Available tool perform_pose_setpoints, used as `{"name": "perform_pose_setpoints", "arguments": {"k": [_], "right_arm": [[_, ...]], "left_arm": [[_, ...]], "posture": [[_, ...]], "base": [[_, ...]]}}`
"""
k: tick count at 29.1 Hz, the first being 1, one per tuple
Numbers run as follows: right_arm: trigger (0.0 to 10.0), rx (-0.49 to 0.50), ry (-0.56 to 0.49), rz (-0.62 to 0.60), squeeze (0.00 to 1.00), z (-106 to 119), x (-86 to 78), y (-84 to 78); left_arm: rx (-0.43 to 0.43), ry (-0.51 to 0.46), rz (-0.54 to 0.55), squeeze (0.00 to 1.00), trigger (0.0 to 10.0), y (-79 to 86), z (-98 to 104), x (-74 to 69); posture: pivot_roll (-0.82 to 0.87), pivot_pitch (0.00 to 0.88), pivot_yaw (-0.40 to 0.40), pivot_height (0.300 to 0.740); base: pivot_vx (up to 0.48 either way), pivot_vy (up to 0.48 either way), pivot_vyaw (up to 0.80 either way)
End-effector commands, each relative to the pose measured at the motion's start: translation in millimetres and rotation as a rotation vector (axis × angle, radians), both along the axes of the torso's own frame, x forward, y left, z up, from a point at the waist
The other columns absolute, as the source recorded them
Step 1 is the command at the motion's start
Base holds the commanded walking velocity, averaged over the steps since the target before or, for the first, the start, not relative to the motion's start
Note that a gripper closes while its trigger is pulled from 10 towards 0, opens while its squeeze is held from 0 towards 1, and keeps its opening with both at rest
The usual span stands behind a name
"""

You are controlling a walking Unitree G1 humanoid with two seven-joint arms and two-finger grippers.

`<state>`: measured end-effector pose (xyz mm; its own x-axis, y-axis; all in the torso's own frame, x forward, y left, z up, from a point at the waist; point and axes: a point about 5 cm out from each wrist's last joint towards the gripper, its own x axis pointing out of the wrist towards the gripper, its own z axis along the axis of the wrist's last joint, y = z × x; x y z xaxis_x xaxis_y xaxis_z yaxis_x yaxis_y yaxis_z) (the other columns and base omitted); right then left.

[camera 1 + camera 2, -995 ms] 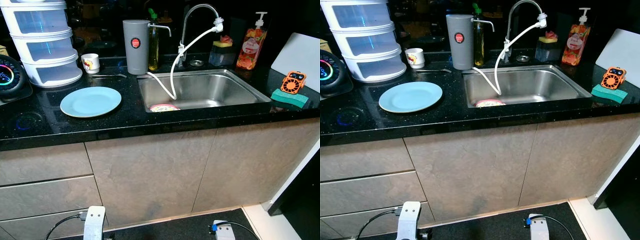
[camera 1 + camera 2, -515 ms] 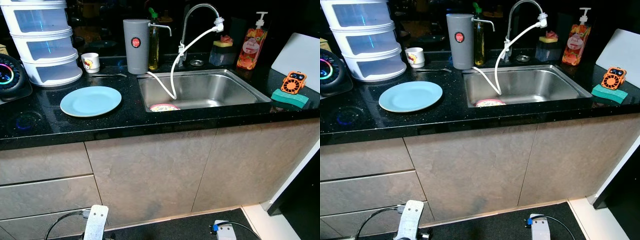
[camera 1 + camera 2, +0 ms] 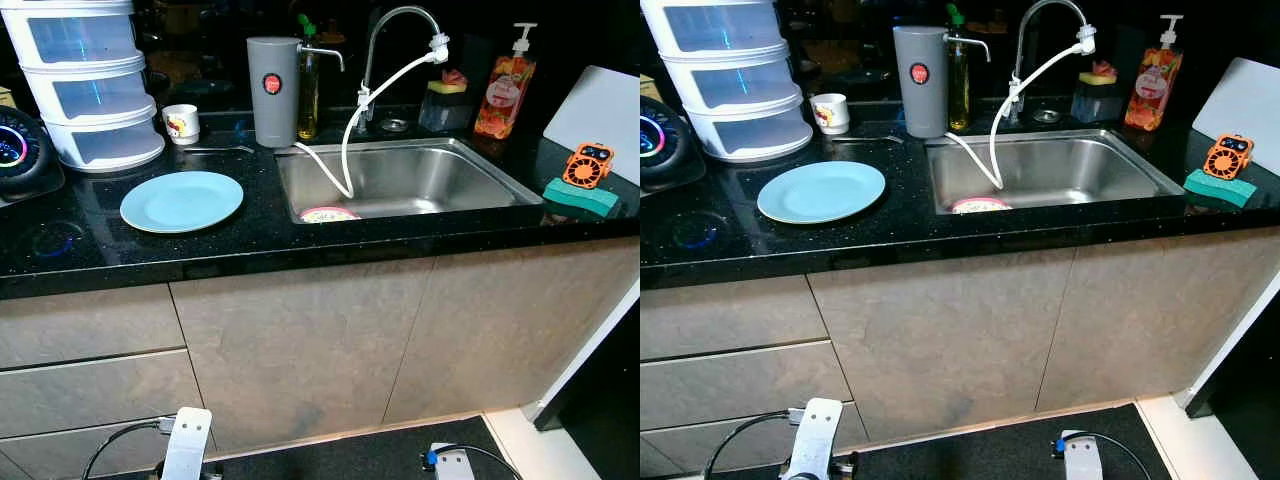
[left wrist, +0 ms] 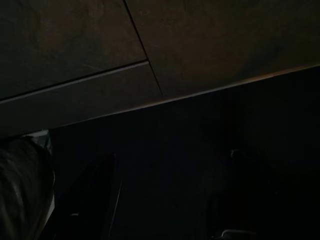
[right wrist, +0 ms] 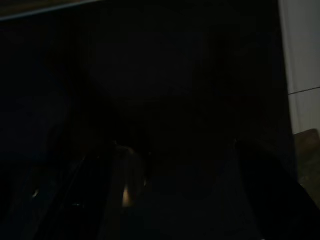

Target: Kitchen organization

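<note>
Two candidates: round pale-blue plate (image 3: pixel 181 201) flat on black speckled counter (image 3: pixel 250 245), left of steel sink (image 3: pixel 405 180); pink-rimmed dish (image 3: pixel 328 215) inside. Probably rigid, slick, breakable; best pinched at rim. Both arms hanging low; finger state impossible to tell.

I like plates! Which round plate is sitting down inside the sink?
The pink-rimmed plate lies in the sink, at its front left corner beside the white hose. The light blue plate sits on the black counter instead.
</note>
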<state>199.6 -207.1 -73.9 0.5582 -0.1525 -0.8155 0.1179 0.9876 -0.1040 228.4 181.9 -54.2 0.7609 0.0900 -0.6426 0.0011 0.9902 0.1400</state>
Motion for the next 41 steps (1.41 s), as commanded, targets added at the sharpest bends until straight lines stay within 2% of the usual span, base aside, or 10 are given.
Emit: {"name": "perform_pose_setpoints", "arguments": {"k": [1,2,4,7,12,13,14,20,24,41], "right_arm": [[10.0,-0.009,-0.005,-0.017,0.95,-1.1,-3.2,-2.6],[10.0,0.008,-0.009,-0.028,0.09,-0.8,-2.6,-2.6],[10.0,0.049,-0.013,-0.037,0.00,-0.7,-1.7,-0.9],[10.0,0.113,-0.032,-0.088,0.00,0.0,0.6,2.2],[10.0,0.101,-0.028,-0.064,0.00,-0.4,1.0,5.6],[10.0,0.099,-0.022,-0.064,0.00,-0.9,0.4,5.9],[10.0,0.103,-0.017,-0.062,0.00,-1.4,-0.4,6.5],[10.0,0.159,0.003,-0.049,0.00,-4.0,-3.9,11.3],[10.0,0.173,0.004,-0.054,1.00,-4.5,-4.4,12.3],[10.0,0.219,0.010,0.011,1.00,-3.7,-2.3,18.1]], "left_arm": [[0.009,0.016,0.006,1.00,10.0,7.0,-3.1,-6.1],[-0.013,0.005,0.023,1.00,10.0,7.0,-2.5,-5.5],[-0.082,0.011,0.040,1.00,10.0,5.2,-3.0,-5.4],[-0.086,0.035,0.006,0.00,10.0,2.6,-4.8,-6.9],[-0.094,0.042,0.009,0.00,10.0,0.5,-5.7,-7.5],[-0.086,0.042,0.000,0.16,10.0,0.2,-5.4,-7.0],[-0.078,0.041,-0.008,0.98,10.0,-0.2,-5.2,-6.6],[-0.111,0.045,-0.012,1.00,10.0,-1.7,-5.2,-6.2],[-0.116,0.044,-0.020,1.00,10.0,-2.0,-5.7,-7.3],[-0.144,0.064,-0.026,1.00,10.0,-5.3,-7.7,-9.4]], "posture": [[-0.04,0.066,-0.023,0.740],[-0.04,0.066,-0.021,0.740],[-0.04,0.067,-0.019,0.740],[-0.04,0.063,-0.017,0.740],[-0.04,0.062,-0.017,0.740],[-0.04,0.058,-0.020,0.740],[-0.04,0.058,-0.020,0.740],[-0.03,0.047,-0.024,0.740],[-0.04,0.041,-0.023,0.740],[-0.04,0.035,-0.032,0.740]], "base": [[0.000,0.000,0.00],[0.000,0.000,0.00],[0.000,0.000,0.00],[0.000,0.000,0.00],[0.000,0.000,0.00],[0.000,0.000,0.00],[0.000,0.000,0.00],[0.000,0.000,0.00],[0.000,0.000,0.00],[0.000,0.000,0.00]]}}
